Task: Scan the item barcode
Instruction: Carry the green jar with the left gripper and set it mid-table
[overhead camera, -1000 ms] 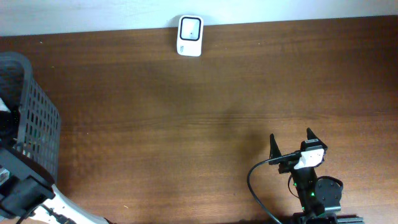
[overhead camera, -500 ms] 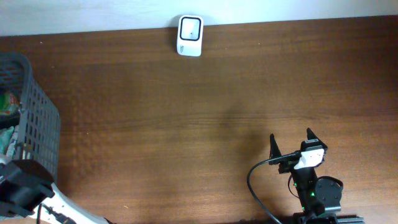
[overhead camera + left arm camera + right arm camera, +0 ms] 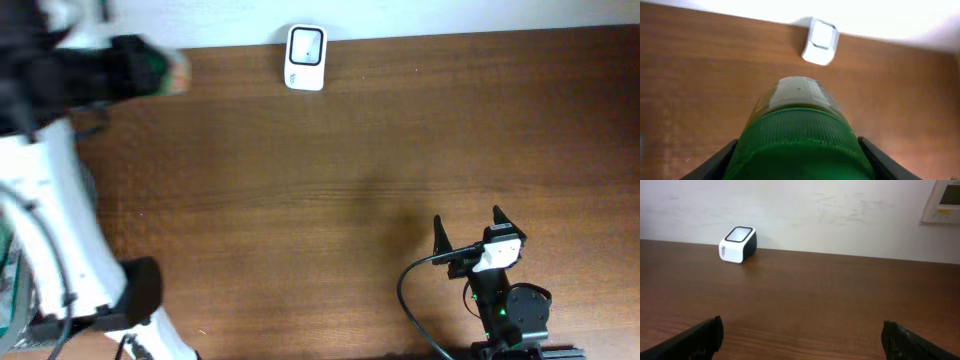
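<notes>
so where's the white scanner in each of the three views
Overhead: scanner top centre, at the far edge of the table.
Left wrist: scanner top, just right of centre, beyond the green-capped container.
Right wrist: scanner upper left, by the wall.
Shared landmark: the pale wall behind it.

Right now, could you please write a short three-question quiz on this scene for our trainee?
1. True or false: the right gripper holds the green-lidded clear jar.
2. Where on the brown wooden table does the white box-shaped scanner stand? A) at the far edge, by the white wall; B) at the centre; C) beside the right gripper.
3. Fill in: the left gripper is shut on the ____.

Key: 1 false, its jaws are open and empty; 2 A; 3 jar.
</notes>
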### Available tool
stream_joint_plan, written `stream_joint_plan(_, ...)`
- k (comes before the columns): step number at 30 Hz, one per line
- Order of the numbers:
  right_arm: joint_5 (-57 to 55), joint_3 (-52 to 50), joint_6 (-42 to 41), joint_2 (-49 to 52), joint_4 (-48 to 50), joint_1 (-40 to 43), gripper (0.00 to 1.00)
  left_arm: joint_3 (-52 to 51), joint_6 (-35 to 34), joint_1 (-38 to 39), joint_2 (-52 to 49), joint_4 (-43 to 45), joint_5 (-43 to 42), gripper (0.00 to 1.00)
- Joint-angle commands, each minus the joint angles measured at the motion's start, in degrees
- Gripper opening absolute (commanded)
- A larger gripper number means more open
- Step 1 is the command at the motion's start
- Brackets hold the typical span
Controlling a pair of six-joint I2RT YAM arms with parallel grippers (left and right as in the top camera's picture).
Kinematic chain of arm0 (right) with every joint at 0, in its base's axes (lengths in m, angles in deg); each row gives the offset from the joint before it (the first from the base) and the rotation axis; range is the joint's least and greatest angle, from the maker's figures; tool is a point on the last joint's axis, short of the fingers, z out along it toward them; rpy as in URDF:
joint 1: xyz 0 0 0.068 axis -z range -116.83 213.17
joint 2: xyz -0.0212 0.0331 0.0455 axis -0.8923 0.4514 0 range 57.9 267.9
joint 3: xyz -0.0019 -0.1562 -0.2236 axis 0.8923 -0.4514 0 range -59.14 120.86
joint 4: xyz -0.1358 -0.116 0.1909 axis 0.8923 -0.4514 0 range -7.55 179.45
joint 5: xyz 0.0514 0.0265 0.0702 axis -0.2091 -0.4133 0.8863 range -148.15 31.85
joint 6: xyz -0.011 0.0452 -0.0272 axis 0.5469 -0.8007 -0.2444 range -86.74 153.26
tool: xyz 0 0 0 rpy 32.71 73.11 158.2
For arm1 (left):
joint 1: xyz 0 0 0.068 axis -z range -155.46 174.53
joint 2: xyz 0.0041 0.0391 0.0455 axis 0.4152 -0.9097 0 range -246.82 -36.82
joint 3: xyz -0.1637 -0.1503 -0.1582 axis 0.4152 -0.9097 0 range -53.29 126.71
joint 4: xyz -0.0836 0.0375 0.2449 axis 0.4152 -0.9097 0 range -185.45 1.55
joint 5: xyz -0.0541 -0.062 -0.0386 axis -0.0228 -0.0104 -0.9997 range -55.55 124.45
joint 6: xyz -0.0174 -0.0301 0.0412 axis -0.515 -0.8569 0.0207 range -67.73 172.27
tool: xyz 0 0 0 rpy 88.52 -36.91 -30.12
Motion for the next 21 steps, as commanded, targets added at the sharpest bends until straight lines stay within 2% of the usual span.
stream_joint_plan(1, 0.4, -0.3, -0.4, -0.3, -0.3, -0.3, 0.98, -0.6, -0.1, 15.0, -3.8, 0.2, 9.1, 0.42)
stream_joint_plan(5, 0.4, -0.3, -0.4, -0.3, -0.3, -0.3, 0.99, -5.0, -1.0, 27.4, -12.3, 0.6, 11.2, 0.43)
stream_joint_plan(8, 0.4, -0.3, -0.4, -0.3, -0.3, -0.3, 0.99, -6.8, -1.4, 35.3, -23.4, 1.9, 11.2, 0.44)
stream_joint_plan(15, 0.4, -0.3, -0.5, -0.3, -0.3, -0.3, 0.98, -6.9, -1.4, 43.4, -36.8, 2.4, 11.2, 0.47)
stream_joint_plan(16, 0.4, -0.3, -0.4, -0.3, -0.3, -0.3, 0.98, -6.9, -1.4, 44.1, -37.6, 2.7, 11.2, 0.49)
stream_joint_plan(21, 0.4, -0.3, -0.4, -0.3, -0.3, -0.3, 0.98, -6.9, -1.4, 45.5, -38.1, 3.3, 11.2, 0.8)
